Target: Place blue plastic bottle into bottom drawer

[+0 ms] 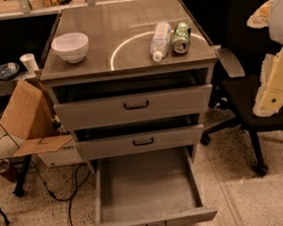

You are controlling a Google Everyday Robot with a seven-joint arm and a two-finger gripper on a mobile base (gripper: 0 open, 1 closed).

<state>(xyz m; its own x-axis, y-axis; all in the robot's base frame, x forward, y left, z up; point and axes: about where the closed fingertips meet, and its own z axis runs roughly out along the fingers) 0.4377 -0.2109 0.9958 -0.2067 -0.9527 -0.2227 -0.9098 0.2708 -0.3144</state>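
Note:
The blue plastic bottle (pixel 160 40) lies on its side on the grey cabinet top (pixel 124 32), right of centre, with its white cap toward the front edge. The bottom drawer (pixel 150 225) is pulled out fully and its inside holds nothing. The two shallower drawers above are pulled out slightly. My gripper (pixel 274 86) is a pale white and yellowish shape at the right edge of the view, in front of the chair. It is well right of the cabinet, apart from the bottle and higher than the cabinet top.
A green drink can (pixel 181 37) lies just right of the bottle. A white bowl (pixel 70 46) stands at the top's left. A black office chair (pixel 252 103) stands right of the cabinet. An open cardboard box (pixel 28 120) and cables (pixel 67 200) are at the left.

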